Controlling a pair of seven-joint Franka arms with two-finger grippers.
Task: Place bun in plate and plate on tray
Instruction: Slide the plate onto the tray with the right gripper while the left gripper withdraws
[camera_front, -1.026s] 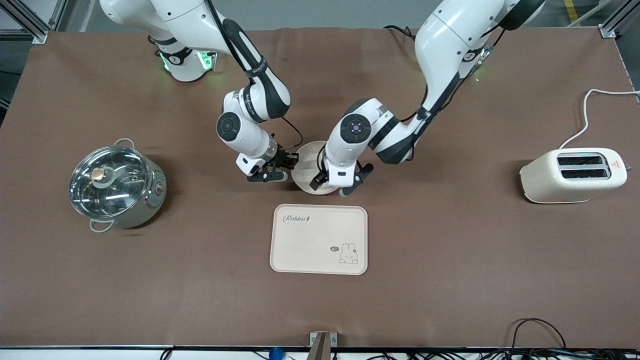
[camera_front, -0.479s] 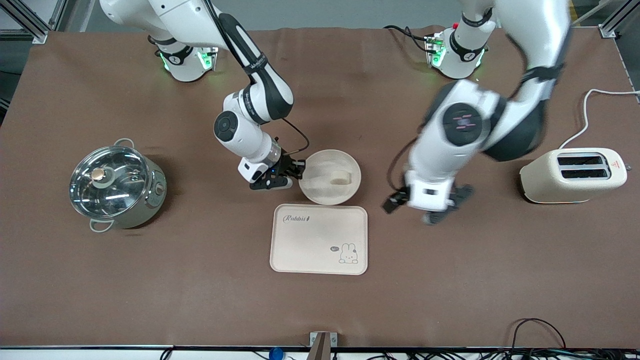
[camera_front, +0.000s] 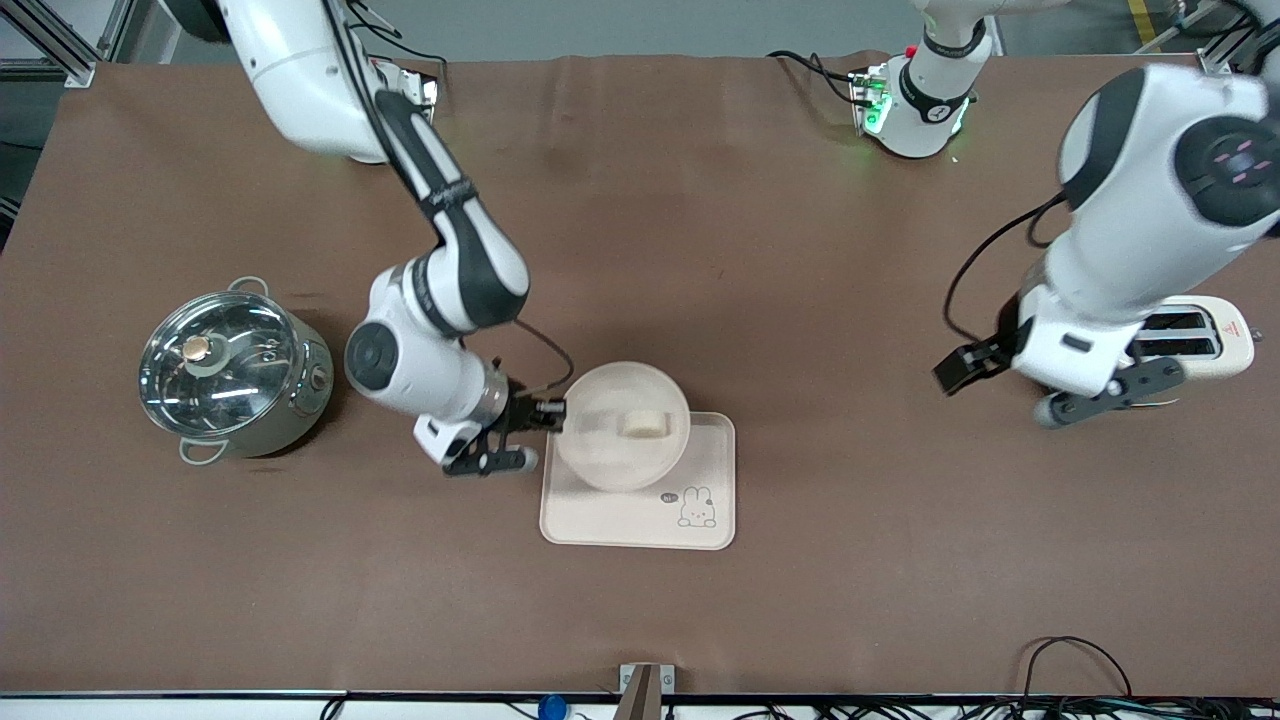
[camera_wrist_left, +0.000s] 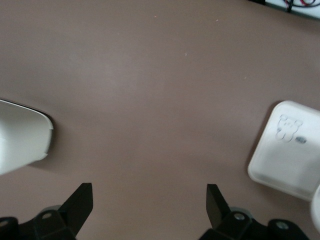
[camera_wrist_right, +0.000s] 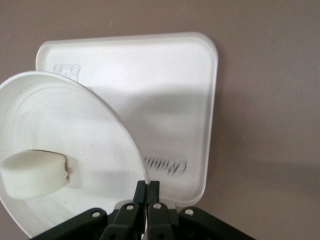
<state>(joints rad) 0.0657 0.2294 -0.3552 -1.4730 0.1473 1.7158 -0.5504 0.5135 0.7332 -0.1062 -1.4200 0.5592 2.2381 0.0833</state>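
My right gripper (camera_front: 548, 415) is shut on the rim of the round cream plate (camera_front: 610, 440) and holds it over the rabbit-printed tray (camera_front: 700, 515), at the part of the tray farther from the front camera. The small cream bun (camera_front: 643, 424) lies in the plate. In the right wrist view the pinched plate (camera_wrist_right: 75, 145) with the bun (camera_wrist_right: 32, 174) covers part of the tray (camera_wrist_right: 170, 100). My left gripper (camera_front: 1040, 395) is open and empty, up in the air beside the toaster, over bare table. The left wrist view shows a corner of the tray (camera_wrist_left: 287, 150).
A cream toaster (camera_front: 1205, 335) stands at the left arm's end of the table, partly hidden by the left arm; it also shows in the left wrist view (camera_wrist_left: 22, 140). A steel pot with a glass lid (camera_front: 232, 372) stands at the right arm's end.
My right gripper has carried the plate with the bun from the table to over the tray. My left arm has swung away from the plate to beside the toaster.
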